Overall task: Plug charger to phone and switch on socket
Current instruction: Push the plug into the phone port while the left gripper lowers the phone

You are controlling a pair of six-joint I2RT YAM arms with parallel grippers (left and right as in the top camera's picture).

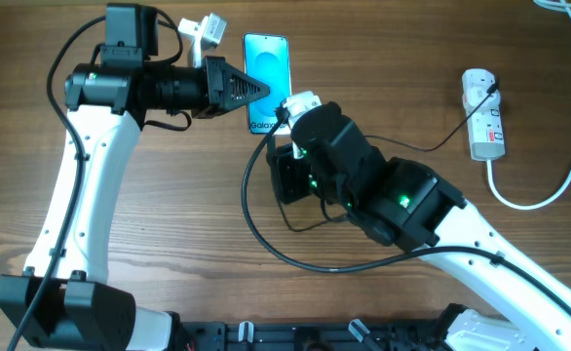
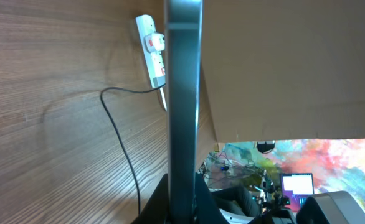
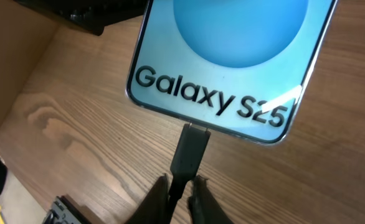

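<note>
Near the upper middle, the left claw [image 1: 262,90] is seen clamped on the long left edge of a flat, turquoise-screened rectangular phone [image 1: 269,57], which is held steady just right of that claw over the brown wood-grain tabletop [image 1: 188,214]. In the left wrist view the phone is seen edge-on between the closed fingers.

Just below the phone's white lower band, the right claw [image 3: 180,198] is set around the thin black charger [image 3: 190,149]. Its small black plug tip is pressed against the middle of the phone's bottom edge, directly ahead of this claw. The fingertips [image 3: 202,198] are drawn close on either side of the cable, but whether it is gripped or merely flanked cannot be told.

The plugging step is judged to be at its end, with the plug apparently seated. The small elongated white socket [image 1: 484,115] with red switch marks is found well off to the right of the right claw, untouched. For the next move, the cable should be let go without tugging, and a red switch pressed with a fingertip.
</note>
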